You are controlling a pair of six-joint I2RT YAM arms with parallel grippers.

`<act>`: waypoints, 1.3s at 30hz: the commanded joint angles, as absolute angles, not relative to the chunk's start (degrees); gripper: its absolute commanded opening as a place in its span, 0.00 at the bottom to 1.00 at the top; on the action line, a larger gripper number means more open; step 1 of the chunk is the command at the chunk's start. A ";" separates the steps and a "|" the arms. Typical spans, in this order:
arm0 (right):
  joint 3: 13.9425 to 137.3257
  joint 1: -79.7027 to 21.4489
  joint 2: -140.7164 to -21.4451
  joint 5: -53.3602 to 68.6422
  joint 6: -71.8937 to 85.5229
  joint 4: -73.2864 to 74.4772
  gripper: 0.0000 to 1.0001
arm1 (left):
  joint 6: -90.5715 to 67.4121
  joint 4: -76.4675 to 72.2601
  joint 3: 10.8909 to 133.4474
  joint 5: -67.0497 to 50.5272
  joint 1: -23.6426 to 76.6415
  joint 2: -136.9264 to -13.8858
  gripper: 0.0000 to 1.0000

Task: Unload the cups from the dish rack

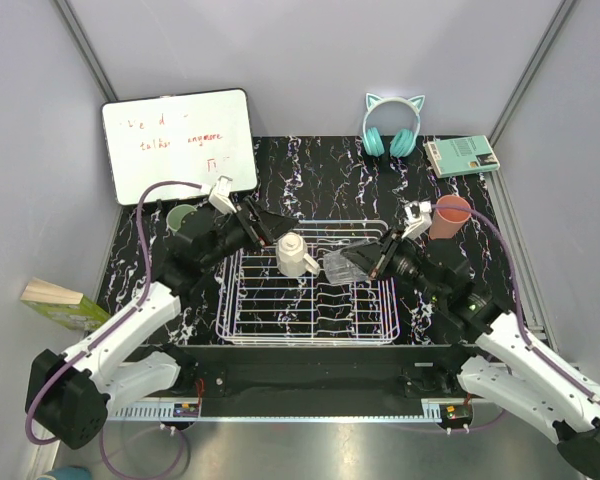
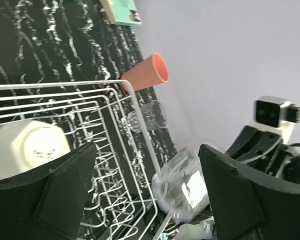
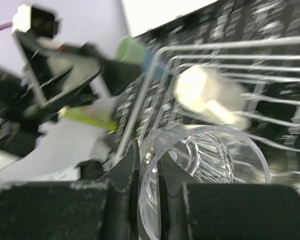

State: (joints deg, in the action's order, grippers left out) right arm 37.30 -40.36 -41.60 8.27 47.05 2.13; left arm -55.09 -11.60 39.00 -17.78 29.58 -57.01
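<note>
The white wire dish rack [image 1: 310,300] sits mid-table. A cream handled mug [image 1: 295,255] lies in its back part, also in the left wrist view [image 2: 27,150] and the right wrist view [image 3: 210,95]. My right gripper [image 1: 365,262] is shut on the rim of a clear glass [image 3: 205,155] and holds it tilted over the rack's right side [image 1: 342,265]. My left gripper [image 1: 273,228] is open and empty just behind the mug [image 2: 147,150]. A pink cup [image 1: 450,215] and a second clear glass [image 2: 147,116] stand right of the rack. A pale green cup [image 1: 183,217] stands left of it, with a blue cup [image 3: 146,62] beside it.
A whiteboard [image 1: 180,140] leans at the back left. Teal cat-ear headphones [image 1: 392,125] and a teal book [image 1: 462,155] lie at the back right. A green-and-tan box [image 1: 60,300] sits off the table's left edge.
</note>
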 commanded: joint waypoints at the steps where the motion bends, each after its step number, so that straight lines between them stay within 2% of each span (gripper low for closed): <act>1: 50.59 -40.43 -42.18 -12.09 37.10 21.99 0.00 | -50.89 -3.55 43.33 -14.25 29.27 -54.76 0.87; 4: 56.24 -40.34 -46.22 -28.68 33.41 30.90 0.00 | -49.48 1.13 44.03 -12.75 29.36 -53.62 0.87; 9: 63.00 -39.12 -53.78 -42.17 32.52 39.71 0.00 | -47.46 10.51 44.56 -7.83 29.36 -51.51 0.86; 13: 65.04 -23.96 -58.27 -33.79 33.13 45.08 0.00 | -46.06 17.92 45.70 -3.26 29.36 -50.71 0.85; 16: 63.81 -20.40 -59.06 -33.48 33.05 45.96 0.00 | -45.79 19.34 44.83 -2.73 29.36 -49.66 0.84; 39: 62.84 -12.22 -69.25 -32.26 35.60 43.42 0.00 | -45.00 20.48 44.03 -3.34 29.36 -51.77 0.83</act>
State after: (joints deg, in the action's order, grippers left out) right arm 61.17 -13.26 -68.14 -30.85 35.00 46.83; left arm -46.28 21.28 43.03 -3.81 29.56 -51.77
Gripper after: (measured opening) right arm 0.146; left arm 0.838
